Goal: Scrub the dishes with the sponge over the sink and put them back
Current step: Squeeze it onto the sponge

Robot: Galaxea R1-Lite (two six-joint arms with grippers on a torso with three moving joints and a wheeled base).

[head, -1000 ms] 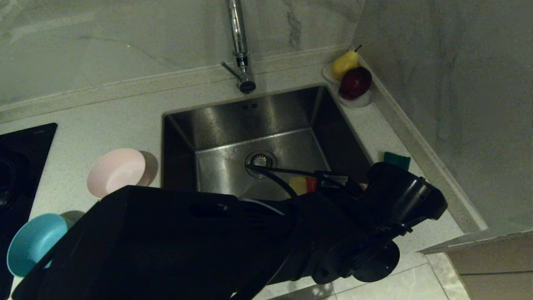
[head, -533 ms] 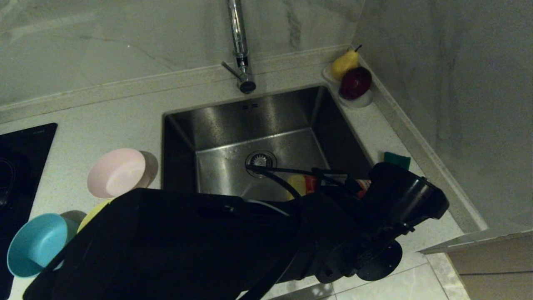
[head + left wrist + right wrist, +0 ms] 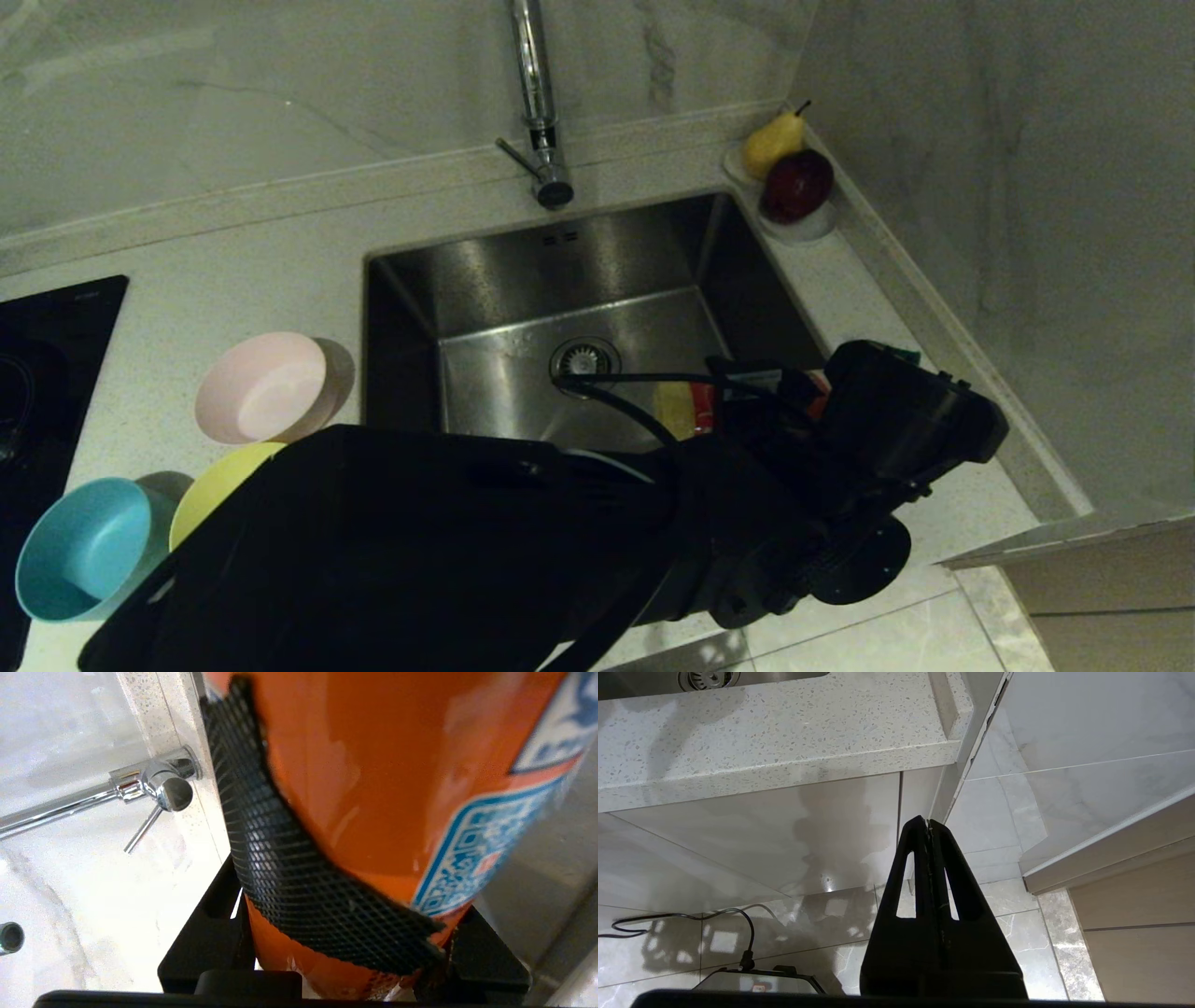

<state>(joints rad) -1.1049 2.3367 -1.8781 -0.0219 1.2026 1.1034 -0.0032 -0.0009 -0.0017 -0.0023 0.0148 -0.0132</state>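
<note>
My left gripper (image 3: 738, 403) reaches across the front of the sink (image 3: 485, 261) and is shut on an orange bottle (image 3: 373, 788) with a blue label and a black mesh band. The bottle's yellow end (image 3: 670, 409) points over the basin. Three bowls sit on the counter left of the sink: pink (image 3: 261, 387), yellow (image 3: 219, 490), partly behind my arm, and light blue (image 3: 79, 551). Only a green sliver of the sponge (image 3: 904, 353) shows behind my left wrist, on the counter right of the sink. My right gripper (image 3: 928, 823) hangs shut and empty out past the counter's front edge.
A chrome faucet (image 3: 537, 93) stands behind the sink. A white dish with a pear and a dark red fruit (image 3: 794, 187) sits in the back right corner by the wall. A black cooktop (image 3: 47, 355) lies at the far left. My left arm hides the counter's front.
My left arm has shifted right and a little toward the back with the bottle, uncovering the yellow bowl and covering most of the sponge. The right arm has not moved.
</note>
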